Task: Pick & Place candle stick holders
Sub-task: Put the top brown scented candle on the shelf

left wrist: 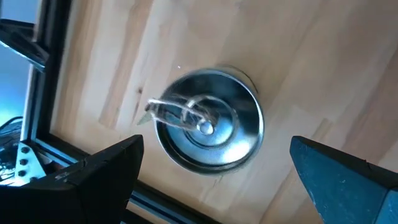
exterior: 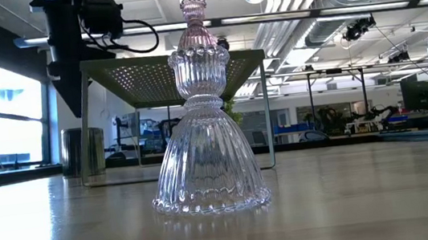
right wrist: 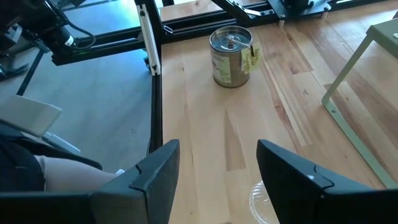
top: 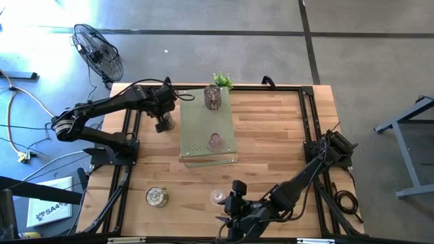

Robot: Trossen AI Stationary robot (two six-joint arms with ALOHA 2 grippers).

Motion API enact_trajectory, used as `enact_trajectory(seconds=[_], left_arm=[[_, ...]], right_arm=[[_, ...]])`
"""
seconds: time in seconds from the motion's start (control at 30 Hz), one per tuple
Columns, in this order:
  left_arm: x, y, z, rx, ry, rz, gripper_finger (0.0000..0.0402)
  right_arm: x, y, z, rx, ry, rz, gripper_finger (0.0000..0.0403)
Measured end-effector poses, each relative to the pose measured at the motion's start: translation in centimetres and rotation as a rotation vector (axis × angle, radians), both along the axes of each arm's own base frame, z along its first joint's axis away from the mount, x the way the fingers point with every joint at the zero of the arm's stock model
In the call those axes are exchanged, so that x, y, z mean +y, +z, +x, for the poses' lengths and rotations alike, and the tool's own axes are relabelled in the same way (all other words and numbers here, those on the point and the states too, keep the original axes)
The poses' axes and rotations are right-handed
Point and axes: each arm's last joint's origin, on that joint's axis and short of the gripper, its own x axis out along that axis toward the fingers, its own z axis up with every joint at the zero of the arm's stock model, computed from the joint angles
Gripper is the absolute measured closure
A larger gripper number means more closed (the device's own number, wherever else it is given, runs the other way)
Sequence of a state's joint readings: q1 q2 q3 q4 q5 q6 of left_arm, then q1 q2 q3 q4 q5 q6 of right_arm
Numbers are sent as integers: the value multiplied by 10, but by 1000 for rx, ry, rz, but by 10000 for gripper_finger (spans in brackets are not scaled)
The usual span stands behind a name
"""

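A dull metal candle stick holder (left wrist: 208, 121) stands on the table by the board's left side. My left gripper (left wrist: 217, 142) hangs open above it, pointing down, one finger on either side and clear of it; in the high view that gripper (top: 165, 116) hides most of the holder. A clear ribbed glass holder (exterior: 204, 137) stands on its wide foot near the front edge. My right gripper (top: 229, 198) is part open, well above this glass holder (top: 218, 196) and off to its side, with nothing between its fingers. A second metal holder (right wrist: 231, 56) stands at the front left. One pinkish holder and one dark metal holder stand on the board.
The pale green perforated board (top: 208, 129) stands raised on thin legs mid-table. A small green plant (top: 222, 80) sits at its far end. Black rails (top: 129, 169) run along the table's sides. A floor fan (top: 98, 51) stands beyond the far left corner.
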State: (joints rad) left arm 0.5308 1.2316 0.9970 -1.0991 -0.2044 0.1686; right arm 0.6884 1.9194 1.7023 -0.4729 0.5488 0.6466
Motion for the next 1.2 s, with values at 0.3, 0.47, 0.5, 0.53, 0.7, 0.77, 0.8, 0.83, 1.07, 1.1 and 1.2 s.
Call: enact_trajectory(seconds=[0.3, 0.47, 0.5, 0.53, 0.7, 0.77, 0.8, 0.83, 1.07, 1.1, 1.2], left_arm=[[0, 0, 0, 6, 5, 9, 5], [3, 1, -1, 34, 48, 85, 5], [3, 1, -1, 35, 46, 85, 5], [2, 1, -1, 37, 39, 85, 5], [2, 1, 0, 22, 32, 60, 5], [1, 0, 0, 9, 26, 39, 5], [1, 0, 0, 4, 24, 29, 5], [1, 0, 0, 2, 23, 26, 5], [0, 0, 1, -19, 14, -8, 5], [0, 0, 1, -19, 14, -8, 5], [0, 0, 1, -19, 14, -9, 5]], right_arm=[[0, 0, 0, -4, -7, -4, 194], [0, 0, 0, -3, -6, -3, 194], [0, 0, 0, -1, -3, -1, 194], [0, 0, 0, -1, -2, -1, 194], [0, 0, 0, -1, -2, -1, 194], [0, 0, 0, -1, -2, -1, 194], [0, 0, 0, -1, -3, -1, 194], [0, 0, 0, -1, -3, -1, 194], [-2, 1, 2, -3, -6, 13, 194], [-2, 1, 2, -4, -6, 12, 194], [-2, 1, 2, -4, -4, 10, 194]])
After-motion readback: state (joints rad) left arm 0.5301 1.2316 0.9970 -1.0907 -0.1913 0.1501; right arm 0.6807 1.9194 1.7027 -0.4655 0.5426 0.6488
